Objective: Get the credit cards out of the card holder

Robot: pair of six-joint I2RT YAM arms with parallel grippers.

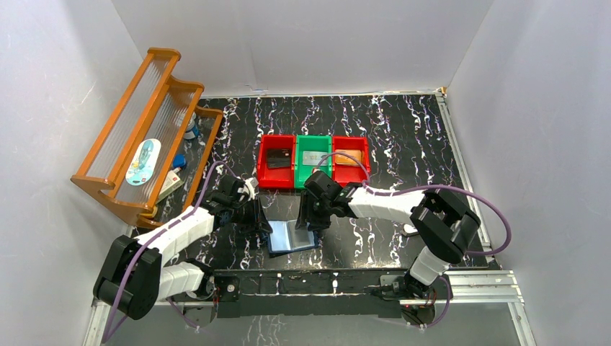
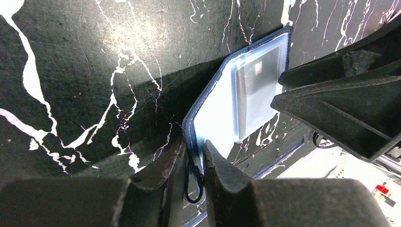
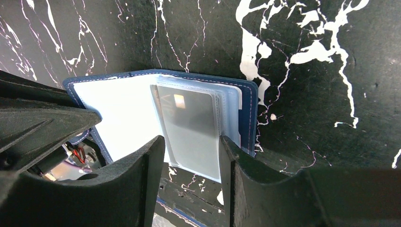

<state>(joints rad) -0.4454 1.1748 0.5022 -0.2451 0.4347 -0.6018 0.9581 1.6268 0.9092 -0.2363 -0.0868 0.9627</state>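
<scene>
Looking at the card holder point(image 1: 288, 241) spread open on the table point(image 1: 403, 137), near edge, roughly middle. Got the left gripper point(image 2: 194, 156) pinched narrow on the left navy cover. Got the right gripper point(image 3: 191, 142) about half apart, straddling a sleeved grey credit card point(image 3: 189, 116) on the right page; can't tell about an actual squeeze there.

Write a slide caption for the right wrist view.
Open right tool straddling a sleeved credit card in the open navy card holder on the black marbled table.

Card holder point(image 1: 292, 237) open on table point(image 1: 411, 130) — bins point(image 1: 313, 137) behind, rack point(image 1: 144, 108) left.
</scene>
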